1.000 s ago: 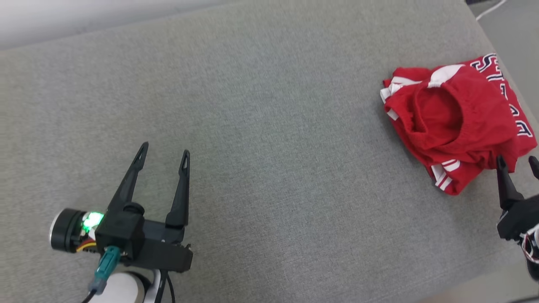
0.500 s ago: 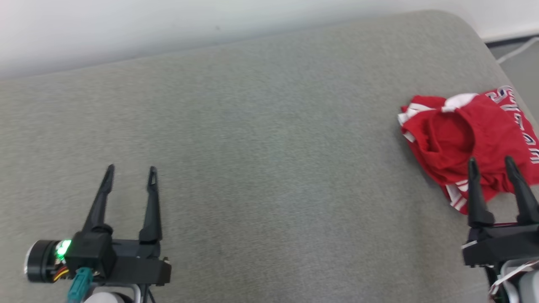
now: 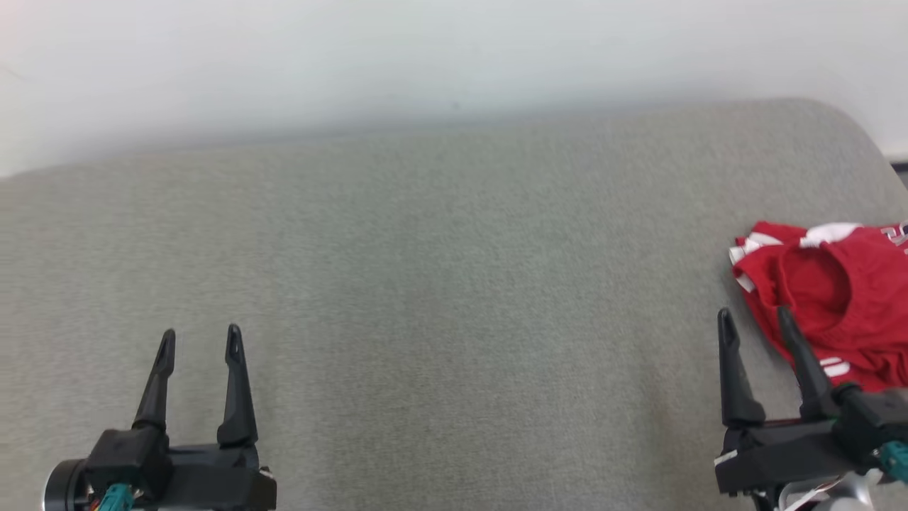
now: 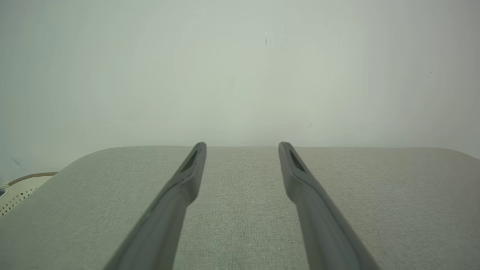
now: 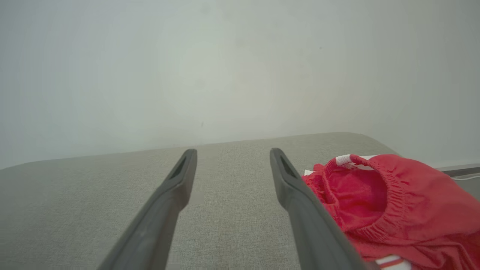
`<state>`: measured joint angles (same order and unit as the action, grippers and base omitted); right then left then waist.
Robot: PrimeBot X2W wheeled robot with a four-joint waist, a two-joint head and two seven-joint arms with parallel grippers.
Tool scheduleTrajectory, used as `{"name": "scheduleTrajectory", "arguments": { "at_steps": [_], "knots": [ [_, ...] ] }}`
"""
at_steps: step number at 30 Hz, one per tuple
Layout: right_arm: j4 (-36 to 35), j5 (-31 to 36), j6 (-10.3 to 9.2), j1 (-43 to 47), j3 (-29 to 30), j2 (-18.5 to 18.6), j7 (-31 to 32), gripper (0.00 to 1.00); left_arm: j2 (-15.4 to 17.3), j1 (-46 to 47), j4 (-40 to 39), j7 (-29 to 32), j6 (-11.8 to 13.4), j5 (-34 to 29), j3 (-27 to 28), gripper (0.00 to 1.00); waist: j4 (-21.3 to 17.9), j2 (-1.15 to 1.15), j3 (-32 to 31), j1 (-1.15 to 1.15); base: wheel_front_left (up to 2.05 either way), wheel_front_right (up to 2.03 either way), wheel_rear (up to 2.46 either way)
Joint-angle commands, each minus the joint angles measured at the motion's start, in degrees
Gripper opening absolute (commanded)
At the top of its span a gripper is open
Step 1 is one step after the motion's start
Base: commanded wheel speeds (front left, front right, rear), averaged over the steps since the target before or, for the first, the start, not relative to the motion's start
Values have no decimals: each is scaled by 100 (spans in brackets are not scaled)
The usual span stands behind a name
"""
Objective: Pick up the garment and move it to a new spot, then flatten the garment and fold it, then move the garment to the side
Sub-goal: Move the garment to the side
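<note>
**While the left gripper and the right gripper gape empty, the garment lies bunched at the right**

Where its two dark fingers part, the left gripper has only bare cloth showing between them: the jaws stand spread to their widest and grip nothing. It sits at the lower left of the head view, over the left part of the grey cushioned surface, well apart from the garment. The right gripper, at the lower right, is spread just as wide and is likewise empty. In the head view its right-hand finger crosses in front of the garment's near edge. In the right wrist view the red cloth lies just beside that finger, and whether the two touch cannot be told. The garment is red with white stripes, crumpled in a heap with its elastic waistband gaping open. It rests on the right end of the surface, and the head view's right edge cuts it off.
</note>
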<state>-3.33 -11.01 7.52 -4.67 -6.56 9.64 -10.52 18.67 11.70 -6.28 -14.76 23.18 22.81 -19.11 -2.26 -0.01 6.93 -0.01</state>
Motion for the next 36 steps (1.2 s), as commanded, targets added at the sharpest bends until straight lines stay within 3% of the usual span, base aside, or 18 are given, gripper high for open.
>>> {"name": "scheduleTrajectory", "arguments": {
  "at_steps": [1,11,25,36],
  "knots": [
    [24,66,-6,116,-7,-49,26,100,-39,-111,24,-43,-105,-5,81,100,230,1,-265,1,0,0,0],
    [128,196,-6,444,0,-143,205,100,-356,-411,542,-36,-798,-343,510,100,330,1,-639,1,0,0,0],
    [100,331,-6,709,103,-246,275,100,-640,-472,1037,-36,-1351,-699,970,100,299,1,-774,1,0,0,0],
    [21,368,-6,740,-29,-243,307,100,-895,-444,1237,-36,-1589,-955,1283,100,302,1,-784,1,0,0,0]
  ]
}}
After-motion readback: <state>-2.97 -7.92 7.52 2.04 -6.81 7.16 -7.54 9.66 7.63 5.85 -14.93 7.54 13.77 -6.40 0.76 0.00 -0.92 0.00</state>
